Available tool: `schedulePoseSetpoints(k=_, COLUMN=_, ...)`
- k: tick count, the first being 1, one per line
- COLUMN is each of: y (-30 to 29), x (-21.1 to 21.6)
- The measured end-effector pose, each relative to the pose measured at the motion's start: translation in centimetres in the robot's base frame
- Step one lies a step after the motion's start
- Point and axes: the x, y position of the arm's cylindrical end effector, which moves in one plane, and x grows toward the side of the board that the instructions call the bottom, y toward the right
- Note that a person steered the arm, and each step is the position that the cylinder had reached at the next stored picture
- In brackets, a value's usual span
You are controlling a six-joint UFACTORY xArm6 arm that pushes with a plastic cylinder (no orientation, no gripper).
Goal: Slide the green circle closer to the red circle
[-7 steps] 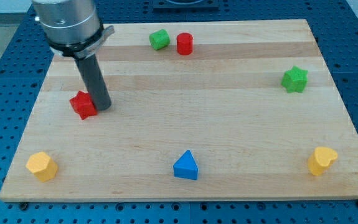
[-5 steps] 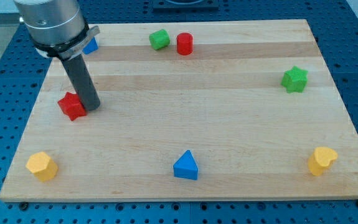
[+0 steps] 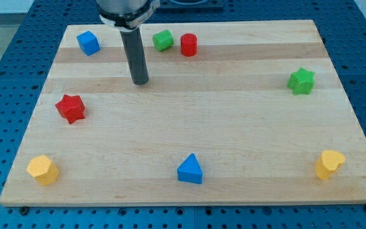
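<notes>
Legible markings: none.
No text, labels, brands, numbers or signs readable on blocks, rod or counter.

My tip (image 3: 140, 81) left the red star (image 3: 70, 108), moving up-right.

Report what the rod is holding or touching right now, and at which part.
Nothing. My tip rests on bare wood, apart from every block; the green circle lies toward the view's upper right of it, beside the red circle.

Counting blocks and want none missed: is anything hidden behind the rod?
Nothing shows behind the rod but bare board. Its width covers a strip there, too narrow to hide a whole block. My tip stands below-left of the green circle, touching no block.
</notes>
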Motion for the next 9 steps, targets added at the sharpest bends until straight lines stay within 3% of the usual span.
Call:
schedulePoseSetpoints(k=3, y=-1.1, x=-1.5)
schedulePoseSetpoints(k=4, y=-3.2, x=-5.3)
schedulePoseSetpoints(k=6, y=-4.3, x=-17.1)
schedulePoseSetpoints(k=7, y=-0.3, x=-17.3)
schedulePoseSetpoints(k=9, y=1.6, x=-17.3)
